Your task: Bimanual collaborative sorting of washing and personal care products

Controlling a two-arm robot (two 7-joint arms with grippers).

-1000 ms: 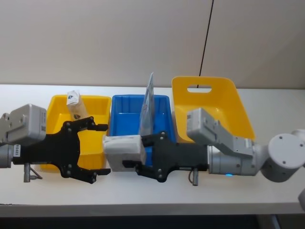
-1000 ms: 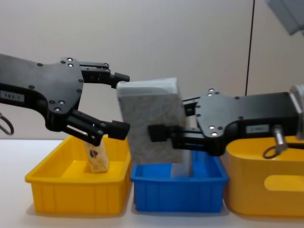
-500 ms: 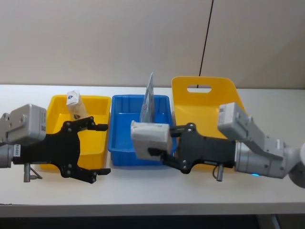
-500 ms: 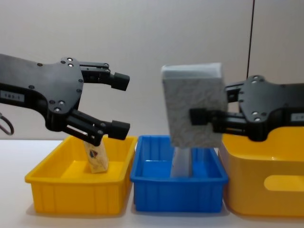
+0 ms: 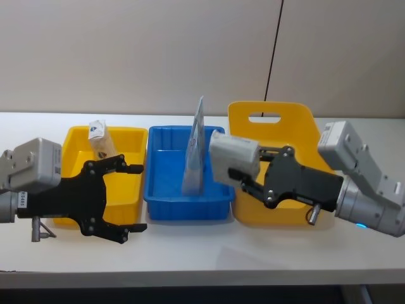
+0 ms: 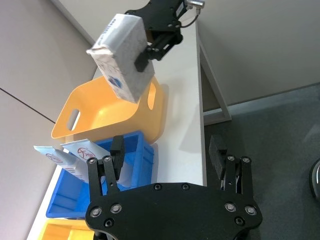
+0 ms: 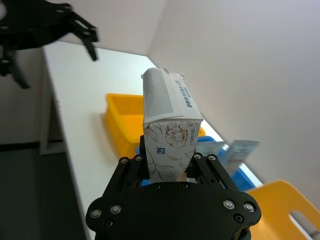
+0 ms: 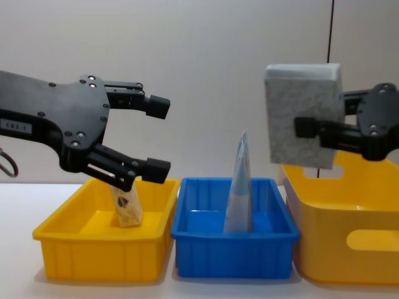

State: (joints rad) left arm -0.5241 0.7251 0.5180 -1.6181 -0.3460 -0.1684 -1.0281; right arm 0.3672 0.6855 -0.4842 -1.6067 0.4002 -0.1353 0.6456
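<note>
**Right jaws holding pack above large yellow bin; left jaws empty**

Right gripper (image 5: 247,166): jaws closed partway, clamped on opposite faces of the white-grey speckled pack (image 5: 231,155). The pack is held upright in the air, clear of the bench (image 5: 253,250), over the left rim of the large yellow bin (image 5: 294,123) and just beside the blue bin (image 5: 183,207). It touches neither bin.

Left gripper (image 5: 134,199): jaws spread wide, nothing between them. It hangs over the front wall of the small yellow bin (image 5: 126,132), toward the bench's left end.

The three bins stand in a row across the bench, side by side. A pale blue tube (image 5: 195,149) stands on end in the blue bin, near its middle. A beige packet (image 5: 101,140) stands at the back of the small yellow bin, behind the left jaws.
</note>
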